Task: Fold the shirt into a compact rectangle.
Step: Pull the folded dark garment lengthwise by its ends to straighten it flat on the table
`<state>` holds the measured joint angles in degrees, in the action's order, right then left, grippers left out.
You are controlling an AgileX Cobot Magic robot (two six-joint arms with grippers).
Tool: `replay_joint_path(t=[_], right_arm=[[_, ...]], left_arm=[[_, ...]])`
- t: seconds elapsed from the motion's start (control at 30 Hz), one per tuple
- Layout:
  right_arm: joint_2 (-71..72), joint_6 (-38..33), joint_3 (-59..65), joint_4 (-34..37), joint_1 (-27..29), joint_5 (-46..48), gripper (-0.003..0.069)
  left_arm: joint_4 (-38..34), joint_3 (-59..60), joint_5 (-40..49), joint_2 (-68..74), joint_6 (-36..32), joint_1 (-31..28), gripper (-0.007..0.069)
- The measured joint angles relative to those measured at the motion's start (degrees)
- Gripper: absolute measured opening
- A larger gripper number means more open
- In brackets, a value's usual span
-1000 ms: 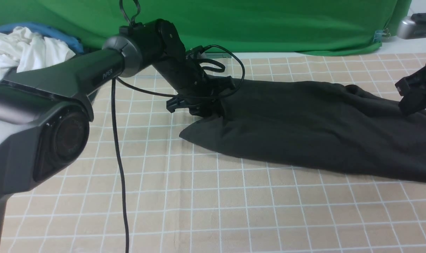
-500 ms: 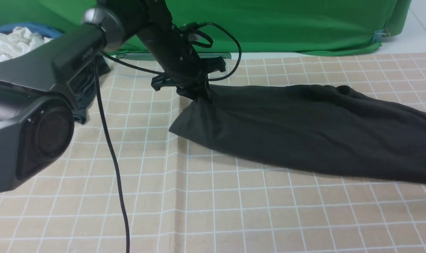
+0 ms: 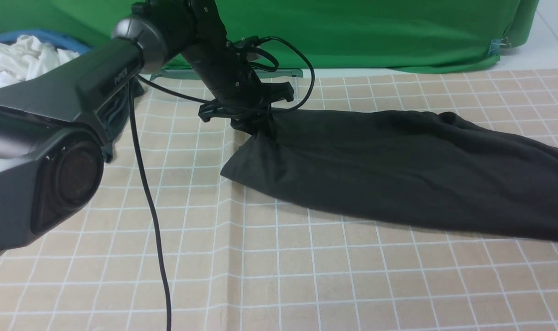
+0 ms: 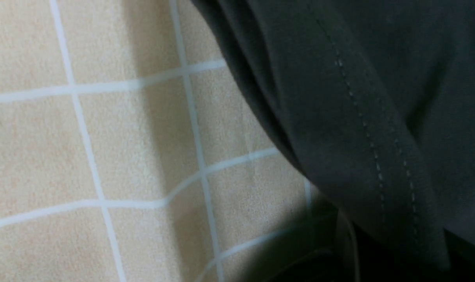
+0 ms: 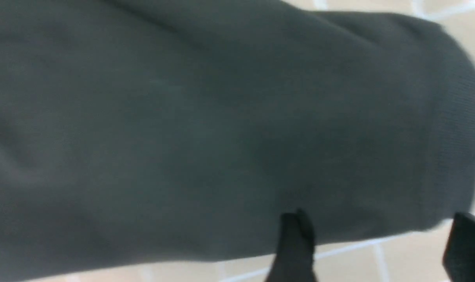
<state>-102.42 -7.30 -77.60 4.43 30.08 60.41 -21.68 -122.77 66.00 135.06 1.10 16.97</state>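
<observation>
The left end effector (image 3: 256,125) is clenched on a hem corner of the shirt (image 3: 398,161), holding that end slightly off the table (image 3: 306,276). From there the shirt lies in a long band stretching rightward. The right end effector (image 5: 378,221) hangs released, fingers apart, just above the shirt's ribbed edge.

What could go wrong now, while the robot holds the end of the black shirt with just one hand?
1. The left hand pinches only the hem at one end of the shirt, so the soft fabric might slip out.
2. The right hand is open and holds nothing, so a pull could drag the whole shirt into a bunch instead of a neat fold.
3. The loose cable hanging from the left arm could snag.
</observation>
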Motion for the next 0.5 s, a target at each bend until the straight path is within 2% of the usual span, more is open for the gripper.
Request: replay_joint_path(t=[0.2, 0.37, 0.5], right_arm=[[-3.7, 4.8, 0.0, -4.4, 0.0, -2.7, 0.0539], [-7.0, 5.2, 0.0, -4.8, 0.0, -5.5, 0.0665], [-8.8, 5.2, 0.0, -4.9, 0.0, -6.6, 0.0687]], left_arm=[[-0.5, 0.0, -0.2, 0.0, 0.0, 0.0, 0.0034], [-0.5, 0.0, -0.2, 0.0, 0.0, 0.0, 0.0034], [-0.5, 0.0, -0.2, 0.0, 0.0, 0.0, 0.0034]])
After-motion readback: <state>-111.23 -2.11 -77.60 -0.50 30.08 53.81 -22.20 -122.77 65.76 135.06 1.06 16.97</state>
